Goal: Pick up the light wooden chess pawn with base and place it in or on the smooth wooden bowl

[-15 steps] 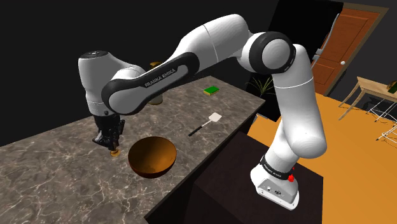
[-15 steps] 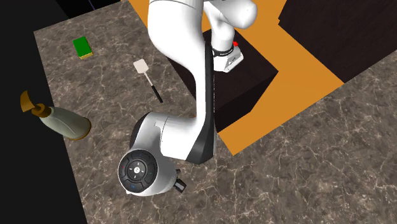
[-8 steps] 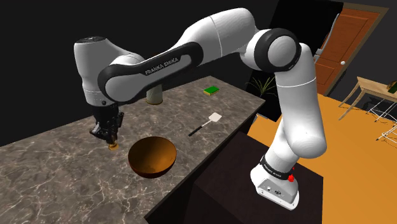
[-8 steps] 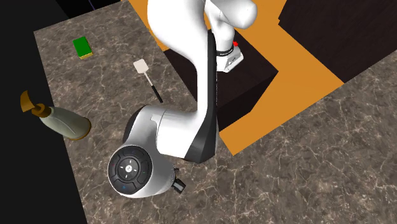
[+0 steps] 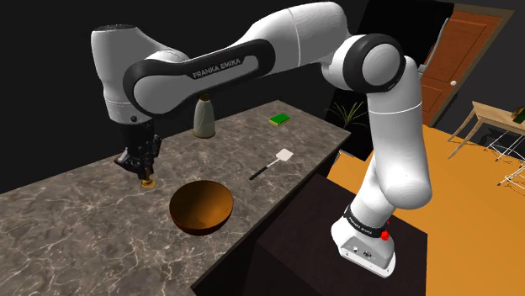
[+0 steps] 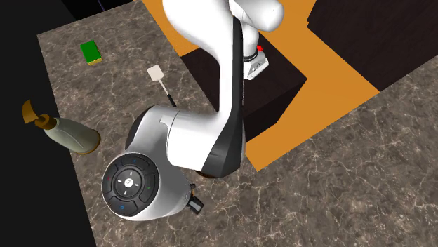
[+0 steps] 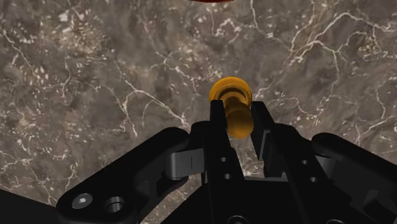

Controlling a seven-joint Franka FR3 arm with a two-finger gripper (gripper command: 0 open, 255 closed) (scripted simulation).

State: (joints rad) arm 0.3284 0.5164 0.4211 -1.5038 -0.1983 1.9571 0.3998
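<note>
The marble counter (image 5: 67, 220) bears bowl (image 5: 202, 208), spatula (image 5: 272, 164), sponge (image 5: 279, 119) and bottle (image 5: 202, 116).

Marbled counter (image 5: 71, 225), orange floor (image 5: 471, 231), wooden door (image 5: 464, 59)

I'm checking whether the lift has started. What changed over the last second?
The gripper, shut on the pawn, rose and drifted slightly toward the shoulder view's left, carrying the pawn higher above the counter. The bowl, bottle, spatula and sponge stayed where they were.
</note>
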